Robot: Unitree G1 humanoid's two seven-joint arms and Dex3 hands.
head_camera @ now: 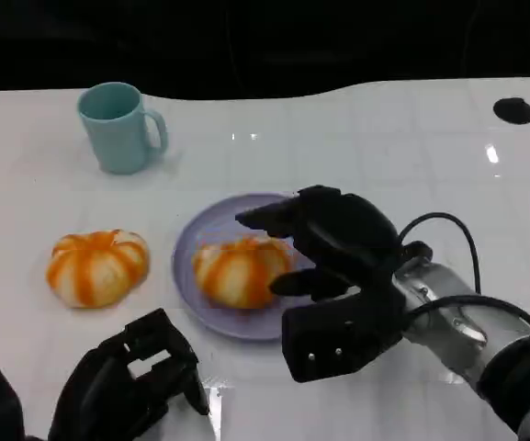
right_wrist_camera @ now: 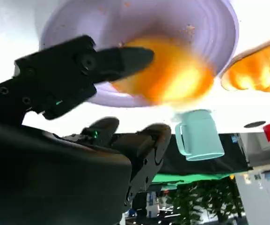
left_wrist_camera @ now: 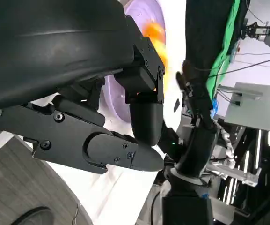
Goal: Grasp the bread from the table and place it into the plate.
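Observation:
An orange-striped bread (head_camera: pixel 237 271) lies in the lilac plate (head_camera: pixel 196 234) at the middle of the table. My right hand (head_camera: pixel 338 266) hovers over the plate's right side, fingers spread above and beside that bread, gripping nothing. In the right wrist view a finger of the right hand (right_wrist_camera: pixel 64 79) reaches across the blurred bread (right_wrist_camera: pixel 172 70) in the plate (right_wrist_camera: pixel 172 18). A second bread (head_camera: pixel 96 266) sits on the table left of the plate. My left hand (head_camera: pixel 127 386) rests low at the front left with nothing in it.
A teal mug (head_camera: pixel 118 127) stands at the back left, behind the second bread. The left wrist view shows the left hand (left_wrist_camera: pixel 102 117), the plate (left_wrist_camera: pixel 146 14) and my right arm (left_wrist_camera: pixel 195 140) beyond it. Dark holes mark the table's far corners.

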